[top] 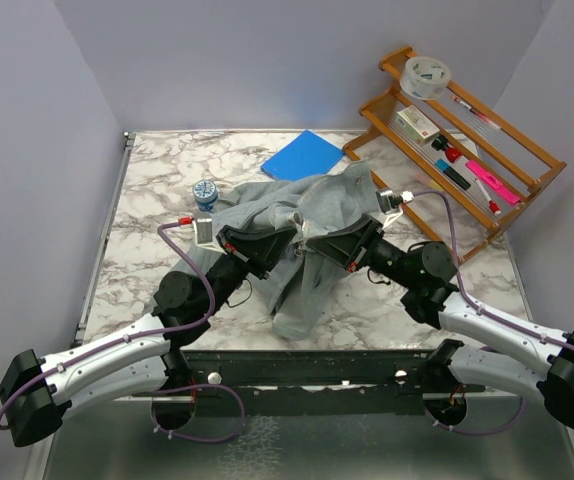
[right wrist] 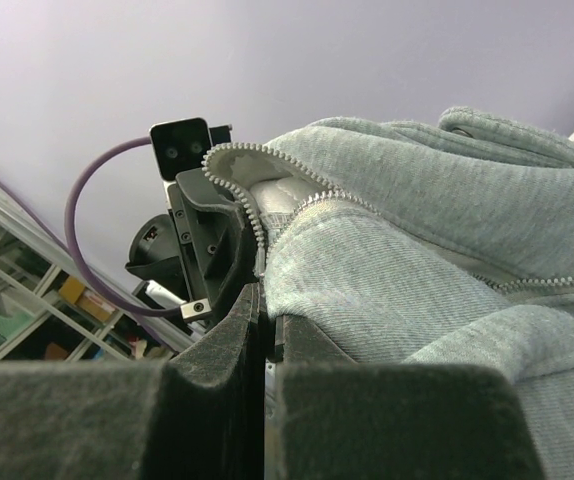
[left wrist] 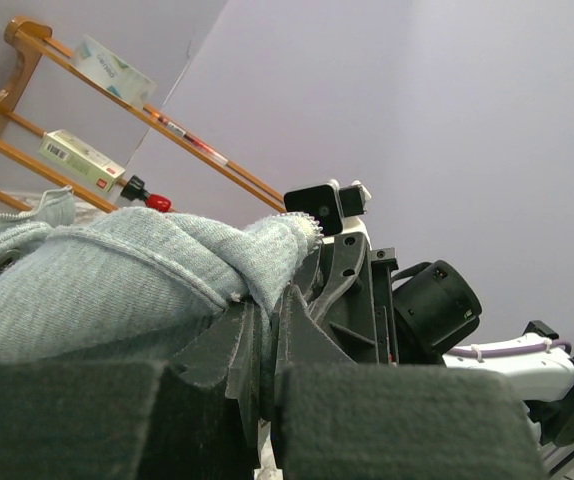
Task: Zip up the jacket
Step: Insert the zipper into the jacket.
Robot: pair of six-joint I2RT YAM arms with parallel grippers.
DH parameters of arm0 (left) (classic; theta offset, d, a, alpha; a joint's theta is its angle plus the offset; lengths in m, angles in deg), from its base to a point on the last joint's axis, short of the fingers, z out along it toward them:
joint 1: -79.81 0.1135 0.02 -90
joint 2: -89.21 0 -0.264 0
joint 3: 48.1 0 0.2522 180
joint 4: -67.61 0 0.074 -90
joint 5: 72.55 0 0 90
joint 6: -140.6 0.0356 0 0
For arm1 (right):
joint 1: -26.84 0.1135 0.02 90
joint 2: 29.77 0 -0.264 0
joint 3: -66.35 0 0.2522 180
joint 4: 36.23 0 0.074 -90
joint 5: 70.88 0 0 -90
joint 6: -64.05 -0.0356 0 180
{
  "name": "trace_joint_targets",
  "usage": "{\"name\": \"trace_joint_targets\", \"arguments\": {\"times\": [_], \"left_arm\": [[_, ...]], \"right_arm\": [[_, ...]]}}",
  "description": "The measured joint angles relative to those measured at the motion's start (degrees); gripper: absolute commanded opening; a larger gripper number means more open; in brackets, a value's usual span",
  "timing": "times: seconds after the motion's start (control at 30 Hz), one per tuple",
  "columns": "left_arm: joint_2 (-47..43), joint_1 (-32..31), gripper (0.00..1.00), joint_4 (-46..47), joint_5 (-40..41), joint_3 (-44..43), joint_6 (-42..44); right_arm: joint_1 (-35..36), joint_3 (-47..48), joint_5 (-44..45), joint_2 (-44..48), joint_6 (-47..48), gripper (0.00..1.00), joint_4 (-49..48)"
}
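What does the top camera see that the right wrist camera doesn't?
Only the top view shows the blue pad and a small tub on the table. Only the right wrist view shows the zipper teeth clearly, close up. Both show the grey jacket, with the right gripper and the left gripper shut on its edge.

The light grey fleece jacket (top: 329,205) lies crumpled on the marble table (top: 147,180), its middle bunched and raised, one part trailing toward the near edge, its pale zipper (right wrist: 255,215) undone (toothed edges curving apart).
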Motion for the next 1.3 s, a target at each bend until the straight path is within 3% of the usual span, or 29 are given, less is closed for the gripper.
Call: {"name": "trace_joint_targets", "arguments": {"times": [1.3], "left_arm": [[-0.09, 0.0, 0.0, 1.49, 1.42, 0.98, -0.15]], "right_arm": [[0.0, 0.96, -0.94, -1.64, -0.09, 0.01, -1.14]]}}
